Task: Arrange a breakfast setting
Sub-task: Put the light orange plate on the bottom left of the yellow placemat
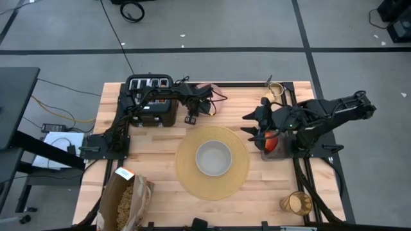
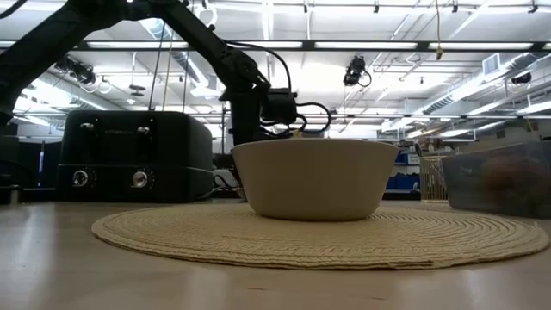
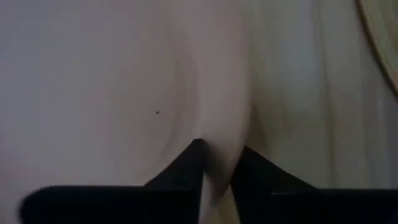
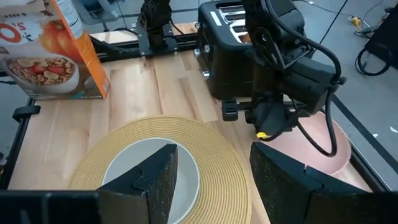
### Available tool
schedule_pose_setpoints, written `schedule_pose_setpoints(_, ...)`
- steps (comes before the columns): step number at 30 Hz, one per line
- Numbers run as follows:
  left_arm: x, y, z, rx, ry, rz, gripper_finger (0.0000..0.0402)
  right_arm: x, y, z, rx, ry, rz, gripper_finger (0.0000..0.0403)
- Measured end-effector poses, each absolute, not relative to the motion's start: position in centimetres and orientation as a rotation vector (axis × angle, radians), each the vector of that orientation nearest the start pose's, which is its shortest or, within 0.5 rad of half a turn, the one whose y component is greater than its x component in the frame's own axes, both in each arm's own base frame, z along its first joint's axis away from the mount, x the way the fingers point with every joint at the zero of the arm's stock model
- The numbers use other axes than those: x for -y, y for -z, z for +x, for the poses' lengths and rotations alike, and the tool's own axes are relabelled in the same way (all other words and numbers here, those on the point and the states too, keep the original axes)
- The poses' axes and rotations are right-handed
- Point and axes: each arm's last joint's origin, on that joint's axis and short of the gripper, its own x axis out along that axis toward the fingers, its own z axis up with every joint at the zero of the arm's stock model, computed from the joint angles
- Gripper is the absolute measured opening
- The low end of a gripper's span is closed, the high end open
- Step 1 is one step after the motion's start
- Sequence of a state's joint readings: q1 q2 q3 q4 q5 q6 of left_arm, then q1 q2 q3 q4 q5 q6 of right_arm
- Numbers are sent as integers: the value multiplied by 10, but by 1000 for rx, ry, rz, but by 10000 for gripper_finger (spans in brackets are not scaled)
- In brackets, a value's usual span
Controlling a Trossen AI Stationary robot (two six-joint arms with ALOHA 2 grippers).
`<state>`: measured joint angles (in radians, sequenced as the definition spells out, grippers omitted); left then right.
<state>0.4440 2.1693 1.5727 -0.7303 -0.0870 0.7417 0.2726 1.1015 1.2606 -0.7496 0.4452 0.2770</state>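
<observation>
grey floor (image 1: 64, 32), ceiling strip lights (image 2: 413, 45)

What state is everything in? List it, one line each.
bowl: upright, empty, on placemat
pink plate: on table by toaster, rim gripped
left gripper: shut on pink plate
right gripper: open, empty
tumbler: upright, off placemat
apple: untouched, under right arm

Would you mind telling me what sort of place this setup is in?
Most likely a robotics lab or workshop: a wooden table carries two fixed arms, with cables on the taped concrete floor and strip lights across the open ceiling.
</observation>
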Motion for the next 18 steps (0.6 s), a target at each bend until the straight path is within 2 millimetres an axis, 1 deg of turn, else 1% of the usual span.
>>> schedule_pose_setpoints(2, -184, -141, 387, -1400, 64, 398, 22, -44, -385, 207, -529, 236, 44, 209)
schedule_pose_setpoints(5, -173, -147, 389, -1413, 69, 432, 20, -42, -384, 206, -547, 235, 7, 209)
schedule_pose_setpoints(7, -160, -157, 391, -1415, 68, 473, 20, -40, -383, 206, -556, 240, -9, 209)
schedule_pose_setpoints(10, -137, -182, 389, -1402, 90, 503, 17, -35, -381, 206, -576, 271, -11, 209)
schedule_pose_setpoints(13, -109, -212, 386, -1367, 73, 533, 16, -28, -379, 204, -603, 310, 6, 209)
schedule_pose_setpoints(16, -75, -247, 374, -1339, 47, 566, 15, -21, -379, 202, -610, 345, 24, 209)
schedule_pose_setpoints(18, -49, -268, 364, -1310, 32, 561, 15, -17, -380, 201, -607, 356, 22, 209)
